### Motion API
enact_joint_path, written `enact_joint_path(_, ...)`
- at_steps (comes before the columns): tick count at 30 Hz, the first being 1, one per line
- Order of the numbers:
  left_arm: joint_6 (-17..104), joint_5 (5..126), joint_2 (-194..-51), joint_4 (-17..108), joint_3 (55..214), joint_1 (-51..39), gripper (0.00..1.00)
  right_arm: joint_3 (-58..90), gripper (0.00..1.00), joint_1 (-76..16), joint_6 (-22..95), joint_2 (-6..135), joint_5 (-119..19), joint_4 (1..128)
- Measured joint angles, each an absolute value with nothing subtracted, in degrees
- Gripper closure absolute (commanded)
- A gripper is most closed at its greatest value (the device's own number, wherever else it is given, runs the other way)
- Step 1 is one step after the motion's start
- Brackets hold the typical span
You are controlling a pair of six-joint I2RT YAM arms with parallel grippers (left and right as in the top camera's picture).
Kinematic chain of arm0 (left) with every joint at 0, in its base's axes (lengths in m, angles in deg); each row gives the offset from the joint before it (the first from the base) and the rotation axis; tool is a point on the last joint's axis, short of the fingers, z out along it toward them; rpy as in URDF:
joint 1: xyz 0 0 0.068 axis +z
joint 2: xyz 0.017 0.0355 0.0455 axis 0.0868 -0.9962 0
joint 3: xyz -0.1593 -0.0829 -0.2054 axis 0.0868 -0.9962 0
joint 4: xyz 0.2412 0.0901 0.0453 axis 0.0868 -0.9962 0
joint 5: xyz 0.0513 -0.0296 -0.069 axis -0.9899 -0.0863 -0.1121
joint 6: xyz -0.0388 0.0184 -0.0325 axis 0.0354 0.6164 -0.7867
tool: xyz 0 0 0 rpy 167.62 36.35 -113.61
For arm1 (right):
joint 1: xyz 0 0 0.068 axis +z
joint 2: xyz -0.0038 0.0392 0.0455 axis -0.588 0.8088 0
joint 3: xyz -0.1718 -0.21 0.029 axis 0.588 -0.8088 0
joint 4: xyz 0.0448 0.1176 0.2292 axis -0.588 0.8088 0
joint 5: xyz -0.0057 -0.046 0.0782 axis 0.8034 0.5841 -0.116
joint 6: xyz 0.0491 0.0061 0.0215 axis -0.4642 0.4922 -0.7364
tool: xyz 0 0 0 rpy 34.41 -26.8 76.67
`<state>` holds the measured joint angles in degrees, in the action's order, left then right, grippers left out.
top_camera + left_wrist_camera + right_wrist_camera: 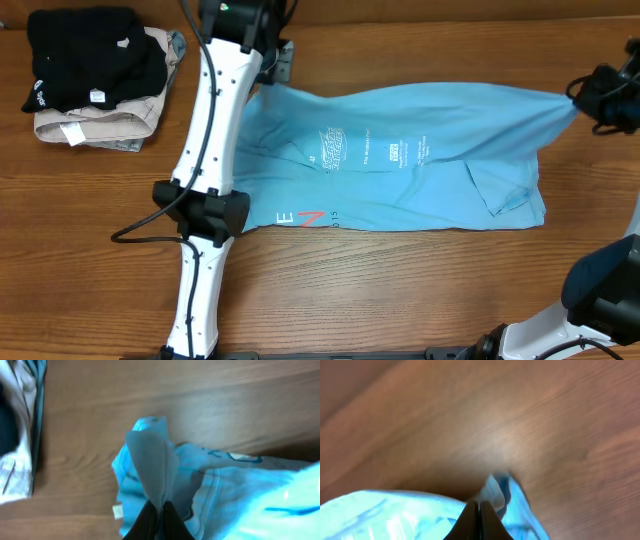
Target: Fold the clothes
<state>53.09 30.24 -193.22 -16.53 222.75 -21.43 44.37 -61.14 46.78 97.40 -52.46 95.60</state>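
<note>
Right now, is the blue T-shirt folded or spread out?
Spread out: the T-shirt lies stretched between left gripper and right gripper, both pinching it.

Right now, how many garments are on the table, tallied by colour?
Light blue T-shirt: 1
Black folded garment: 1
Beige folded garment: 1
Total: 3
A grey-blue edge shows at the side of the stack; I cannot tell whether it is a separate garment, so it is not counted.
</note>
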Motion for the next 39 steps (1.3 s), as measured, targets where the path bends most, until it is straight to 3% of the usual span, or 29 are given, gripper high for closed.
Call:
enact_joint_path(13, 53.79, 38.76, -192.94, -16.33, 214.33, -20.36, 0.95, 39.13, 0.96, -64.75, 45.90, 97.40, -53.83, 101.86)
enact_joint_path(23, 53.70, 32.71, -191.85, -16.51, 193.72, -20.36, 0.96, 28.18, 0.96, -65.86, 45.82, 97.40, -54.55, 97.29)
enact_joint_path(39, 53.11, 29.21, -187.21, -15.85, 181.55, -18.43, 0.96, 26.10, 0.96, -68.01, 45.84, 97.40, -54.84, 98.58)
